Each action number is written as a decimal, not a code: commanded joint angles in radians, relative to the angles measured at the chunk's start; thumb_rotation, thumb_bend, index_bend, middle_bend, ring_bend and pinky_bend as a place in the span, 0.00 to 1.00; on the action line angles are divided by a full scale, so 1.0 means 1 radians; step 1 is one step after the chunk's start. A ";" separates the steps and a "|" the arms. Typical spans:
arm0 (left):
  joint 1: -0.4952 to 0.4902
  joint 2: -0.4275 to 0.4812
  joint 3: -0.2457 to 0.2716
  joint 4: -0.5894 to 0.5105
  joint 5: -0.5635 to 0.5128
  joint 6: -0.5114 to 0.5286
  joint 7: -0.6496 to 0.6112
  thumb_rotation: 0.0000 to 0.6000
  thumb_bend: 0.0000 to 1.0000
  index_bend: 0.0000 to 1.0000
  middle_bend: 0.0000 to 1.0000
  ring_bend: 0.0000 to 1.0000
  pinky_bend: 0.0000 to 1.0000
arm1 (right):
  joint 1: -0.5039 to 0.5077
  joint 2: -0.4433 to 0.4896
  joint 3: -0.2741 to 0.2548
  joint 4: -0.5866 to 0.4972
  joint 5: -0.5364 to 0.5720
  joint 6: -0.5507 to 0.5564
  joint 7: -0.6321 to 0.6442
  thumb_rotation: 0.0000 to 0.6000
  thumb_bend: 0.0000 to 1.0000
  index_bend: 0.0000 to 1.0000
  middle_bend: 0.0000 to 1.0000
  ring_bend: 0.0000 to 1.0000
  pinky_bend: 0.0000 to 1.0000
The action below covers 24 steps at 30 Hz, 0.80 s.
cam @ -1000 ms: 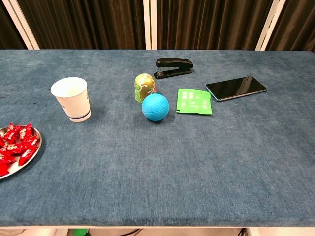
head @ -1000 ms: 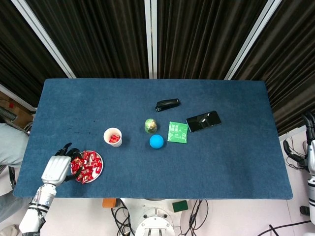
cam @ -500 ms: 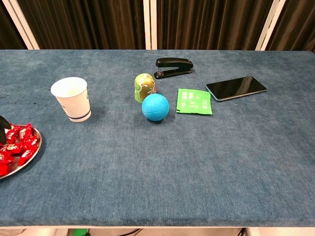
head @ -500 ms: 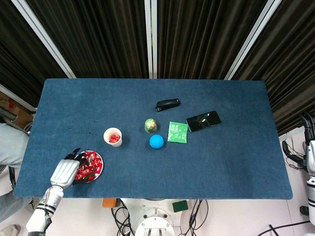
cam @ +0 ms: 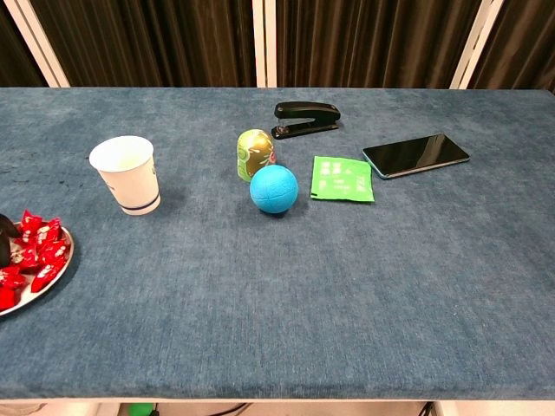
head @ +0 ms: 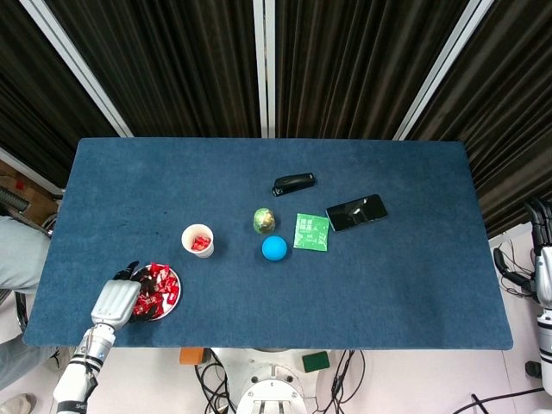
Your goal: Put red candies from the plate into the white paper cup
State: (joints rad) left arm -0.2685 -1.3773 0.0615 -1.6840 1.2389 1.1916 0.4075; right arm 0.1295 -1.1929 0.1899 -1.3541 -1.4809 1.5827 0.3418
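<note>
A small metal plate (head: 178, 293) (cam: 57, 274) heaped with red candies (head: 159, 289) (cam: 36, 253) sits near the table's front left corner. My left hand (head: 117, 299) lies over the plate's left side, its dark fingertips (cam: 4, 237) down among the candies; whether one is pinched is hidden. The white paper cup (head: 197, 240) (cam: 127, 173) stands upright a little behind and to the right of the plate, with a few red candies inside. My right hand (head: 542, 259) hangs off the table's right end, fingers apart and holding nothing.
Mid-table lie a blue ball (head: 274, 248), a green-gold egg-shaped thing (head: 264, 221), a green packet (head: 311, 231), a black phone (head: 356, 212) and a black stapler (head: 293, 184). Bare blue cloth separates plate and cup.
My left hand has slid back toward the front edge and a little right, settling onto the candies; its fingertip now shows in the chest view. The right hand has barely shifted.
</note>
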 commanded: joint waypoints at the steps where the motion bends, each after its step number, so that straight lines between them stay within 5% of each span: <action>1: 0.002 -0.003 0.000 0.003 -0.001 0.001 0.002 0.76 0.30 0.46 0.20 0.03 0.21 | 0.000 0.001 0.000 0.000 0.001 0.000 -0.001 1.00 0.35 0.00 0.00 0.00 0.00; 24: 0.018 -0.019 -0.005 0.009 0.030 0.026 0.001 0.98 0.36 0.56 0.22 0.03 0.21 | -0.004 0.001 -0.002 -0.001 -0.002 0.006 0.001 1.00 0.35 0.00 0.00 0.00 0.00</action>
State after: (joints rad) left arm -0.2510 -1.3978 0.0569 -1.6728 1.2669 1.2159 0.4102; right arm 0.1261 -1.1921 0.1877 -1.3545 -1.4823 1.5888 0.3434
